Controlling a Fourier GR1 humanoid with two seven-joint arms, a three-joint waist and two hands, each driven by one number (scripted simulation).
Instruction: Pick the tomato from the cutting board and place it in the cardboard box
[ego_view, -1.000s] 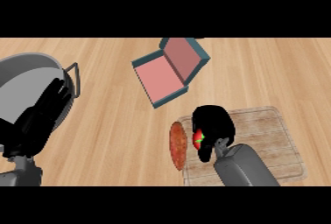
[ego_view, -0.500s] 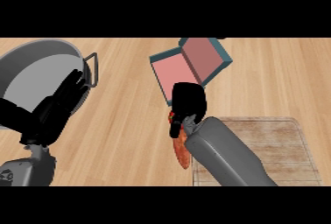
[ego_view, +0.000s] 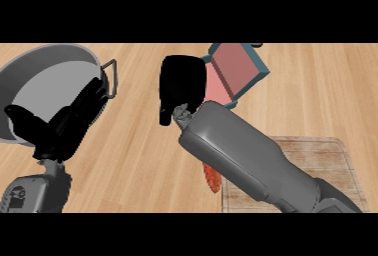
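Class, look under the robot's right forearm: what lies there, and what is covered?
Under the right forearm lie the cutting board and a red sliver at its left edge. The rest of that red thing is covered.

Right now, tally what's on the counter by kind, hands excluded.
Pan: 1
Box: 1
Cutting board: 1
Reddish item beside the board, partly hidden by the right forearm: 1
Tomato: 0 visible; the right hand may hide it
Total: 4
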